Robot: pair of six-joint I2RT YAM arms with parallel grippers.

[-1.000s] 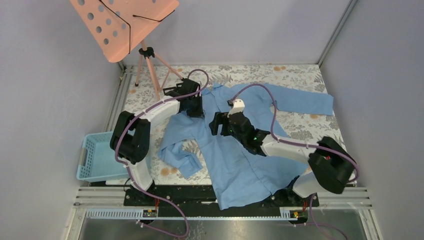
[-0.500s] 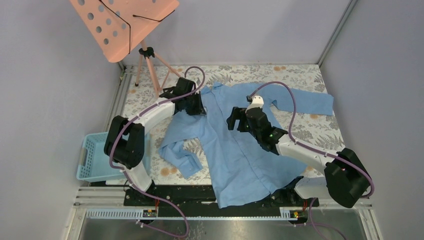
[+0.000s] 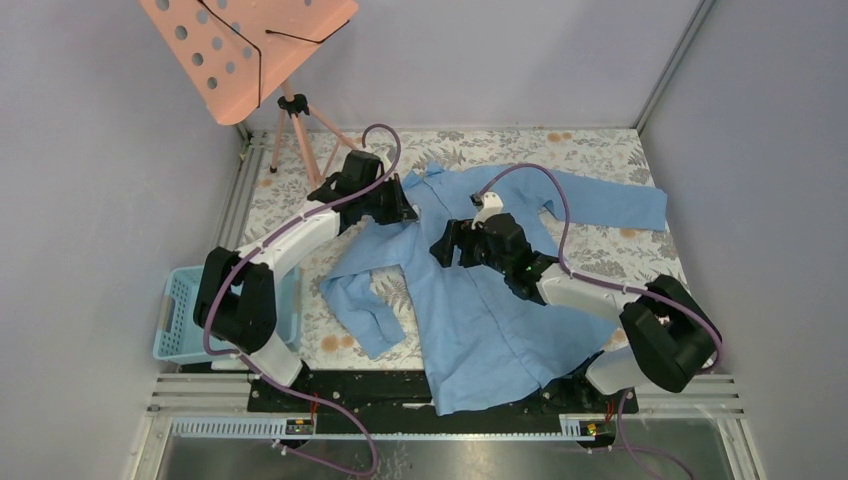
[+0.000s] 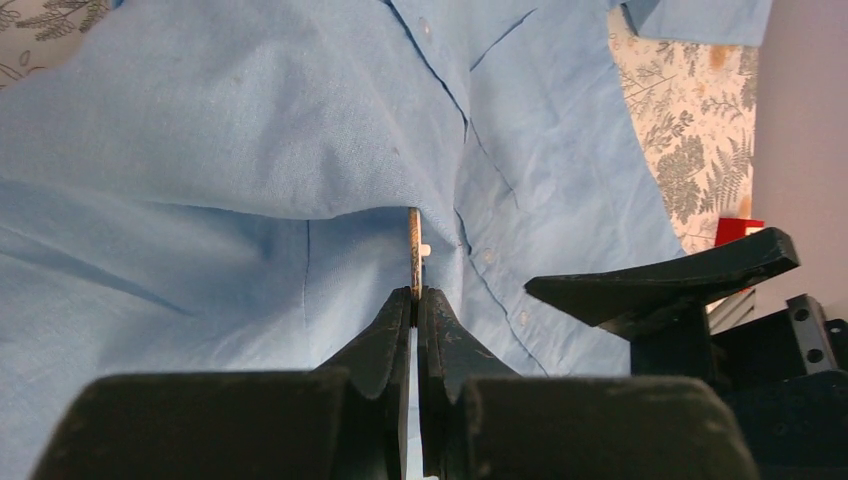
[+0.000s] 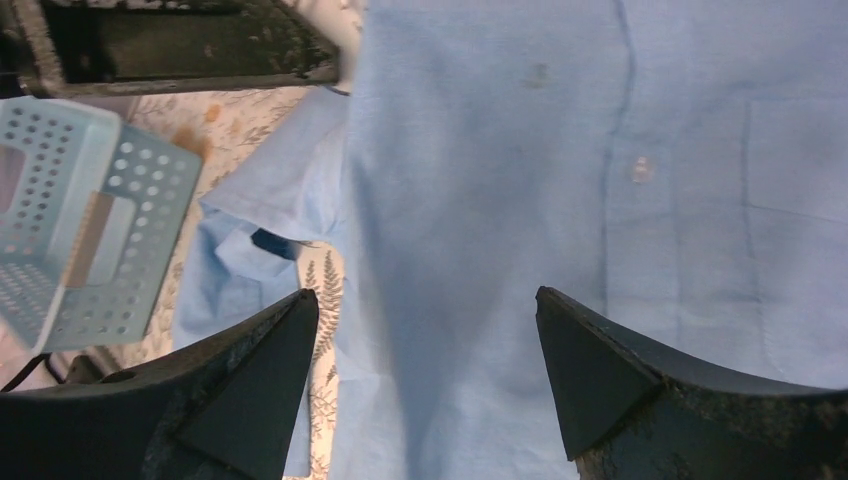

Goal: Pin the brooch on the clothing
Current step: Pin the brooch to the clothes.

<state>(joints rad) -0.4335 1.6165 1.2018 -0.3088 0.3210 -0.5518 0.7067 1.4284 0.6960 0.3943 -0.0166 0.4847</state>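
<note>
The light blue shirt (image 3: 470, 310) lies spread front-up over the middle of the floral-covered table (image 3: 600, 150), its hem hanging off the near edge between the two arm bases. At the near-left corner sits a light blue plastic basket (image 3: 185, 320), partly under the left arm's elbow and just apart from the shirt's crumpled left-side sleeve.

Further in, around the middle of the table, the right gripper (image 3: 448, 245) hangs over the shirt's front. Its jaws stand wide apart with nothing between them. Its own camera looks down past the right gripper (image 5: 425, 300) onto the button placket and the edge of the chest pocket (image 5: 800, 160).

Beyond that, near the shirt's collar on the left side, the left gripper (image 3: 400, 210) is held up above the table. In its wrist view the left gripper (image 4: 414, 295) has its jaws pinched tight on the brooch (image 4: 414, 250), seen edge-on as a thin metal sliver. The sliver's far tip meets a raised fold of the shirt (image 4: 250, 150).

The other sleeve stretches toward the far-right corner. At the far-left corner stands a pink music stand (image 3: 245, 50) on its tripod.
</note>
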